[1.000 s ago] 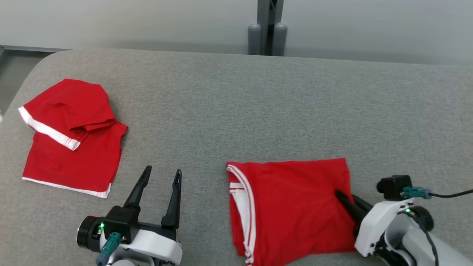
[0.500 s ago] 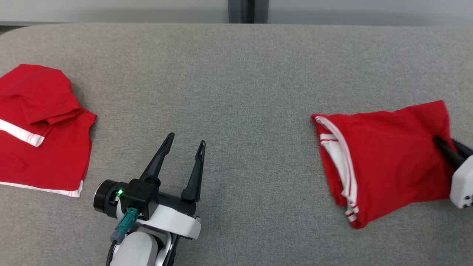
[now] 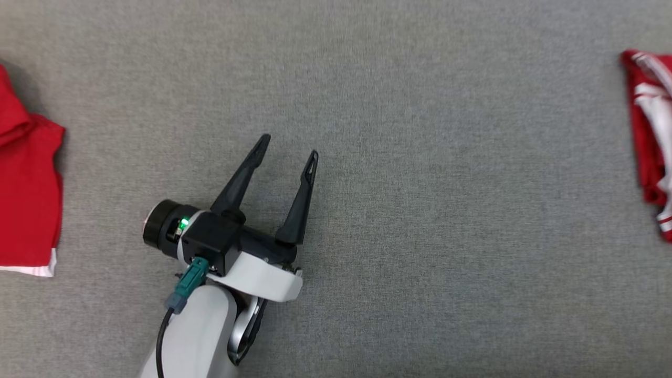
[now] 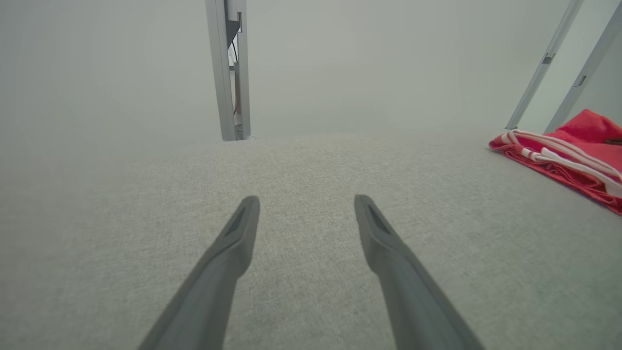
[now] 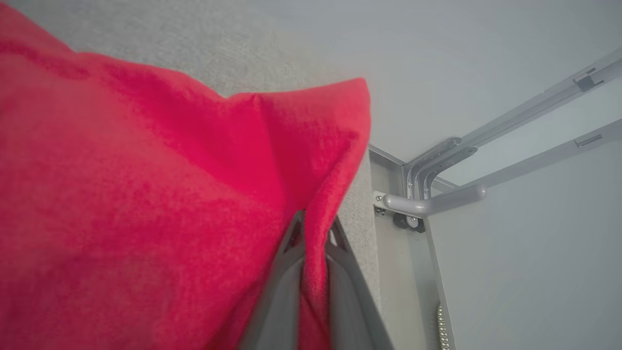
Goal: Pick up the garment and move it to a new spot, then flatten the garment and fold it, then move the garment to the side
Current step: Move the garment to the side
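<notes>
The folded red garment (image 3: 648,131) with white trim lies at the far right edge of the head view, cut off by the frame. It also lies at the right of the left wrist view as a red garment (image 4: 568,155) on the grey surface. In the right wrist view my right gripper (image 5: 313,228) is shut on a fold of the red garment (image 5: 146,204), the cloth pinched between both fingers. My left gripper (image 3: 289,147) hovers open over bare grey surface, well left of the garment, with nothing between its fingers (image 4: 233,243).
Another red piece of clothing (image 3: 26,194) with a white hem lies at the left edge of the grey fabric table (image 3: 420,184). Beyond the table's far edge stands a metal post (image 4: 231,73). A grey metal frame (image 5: 437,194) sits beside the table corner.
The head camera has tilted down and the view shifted. The garment has slid toward the right with my right gripper still shut on it. My left gripper stays open.
</notes>
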Robot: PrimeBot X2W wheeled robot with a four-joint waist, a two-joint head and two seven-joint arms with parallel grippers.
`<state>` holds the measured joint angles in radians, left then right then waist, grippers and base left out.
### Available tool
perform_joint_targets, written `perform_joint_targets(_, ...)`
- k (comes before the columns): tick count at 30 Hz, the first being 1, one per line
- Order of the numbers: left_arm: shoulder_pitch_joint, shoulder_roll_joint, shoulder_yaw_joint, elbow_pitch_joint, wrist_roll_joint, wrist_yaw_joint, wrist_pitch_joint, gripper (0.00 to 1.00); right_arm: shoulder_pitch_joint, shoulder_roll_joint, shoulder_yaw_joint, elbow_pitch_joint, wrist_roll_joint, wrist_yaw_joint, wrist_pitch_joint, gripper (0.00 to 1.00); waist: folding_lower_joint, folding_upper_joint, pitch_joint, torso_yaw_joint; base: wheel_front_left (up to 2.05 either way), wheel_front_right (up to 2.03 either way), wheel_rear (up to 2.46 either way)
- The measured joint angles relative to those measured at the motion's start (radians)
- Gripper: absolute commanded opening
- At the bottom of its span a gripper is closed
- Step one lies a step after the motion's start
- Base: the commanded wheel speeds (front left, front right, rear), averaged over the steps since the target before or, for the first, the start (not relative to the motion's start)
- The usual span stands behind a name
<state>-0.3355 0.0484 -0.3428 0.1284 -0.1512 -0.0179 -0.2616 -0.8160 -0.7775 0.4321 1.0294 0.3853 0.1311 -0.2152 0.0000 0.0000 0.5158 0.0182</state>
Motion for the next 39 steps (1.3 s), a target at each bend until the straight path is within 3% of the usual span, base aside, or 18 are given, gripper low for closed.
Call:
perform_joint_targets(7, -0.036, 0.0, 0.0, -0.011, 0.0, -0.008, 0.0, 1.0, -0.061, -0.003, -0.164, 0.12, -0.205, 0.0, -0.015, 0.0, 0.0, 0.0, 0.081, 0.006, 0.0, 0.0, 0.0)
perform_joint_targets(11, -0.043, -0.002, 0.0, -0.016, 0.0, -0.01, -0.003, 1.0, -0.075, 0.027, -0.25, 0.15, -0.287, 0.0, -0.013, 0.0, 0.0, 0.0, 0.098, 0.013, 0.0, 0.0, 0.0)
perform_joint_targets(13, -0.044, -0.002, -0.001, -0.014, 0.0, -0.013, -0.003, 1.0, -0.075, 0.037, -0.289, 0.151, -0.325, 0.0, -0.014, 1.0, 0.0, 0.0, 0.1, 0.015, 0.0, 0.0, 0.0)
perform_joint_targets(23, -0.036, 0.0, -0.002, 0.013, -0.008, -0.008, -0.002, 1.0, -0.043, 0.105, -0.477, 0.05, -0.543, 0.0, -0.014, 1.0, 0.0, 0.0, 0.046, 0.018, 0.0, 0.0, 0.0)
perform_joint_targets(27, -0.013, 0.0, 0.003, 0.017, -0.009, -0.006, -0.001, 1.0, -0.019, 0.186, -0.529, -0.038, -0.601, 0.0, -0.012, 1.0, 0.0, 0.0, 0.0, 0.017, 0.0, 0.0, 0.0)
perform_joint_targets(28, -0.013, 0.0, 0.003, 0.017, -0.009, -0.006, -0.001, 1.0, -0.019, 0.186, -0.529, -0.038, -0.601, 0.0, -0.012, 1.0, 0.0, 0.0, 0.0, 0.017, 0.0, 0.0, 0.0)
perform_joint_targets(33, 0.025, 0.0, 0.008, 0.028, -0.007, -0.002, -0.002, 1.0, 0.027, 0.334, -0.543, -0.148, -0.592, 0.0, -0.022, 1.0, 0.0, 0.0, -0.075, 0.012, 0.0, 0.0, 0.0)
perform_joint_targets(36, 0.059, 0.0, 0.019, 0.038, -0.007, 0.002, -0.002, 1.0, 0.081, 0.434, -0.483, -0.216, -0.526, 0.0, -0.033, 1.0, 0.0, 0.0, -0.144, 0.007, 0.0, 0.0, 0.0)
perform_joint_targets(39, 0.087, 0.0, 0.035, 0.04, -0.005, 0.012, -0.002, 1.0, 0.132, 0.483, -0.422, -0.272, -0.457, 0.0, -0.041, 1.0, 0.0, 0.0, -0.196, 0.006, 0.0, 0.0, 0.0)
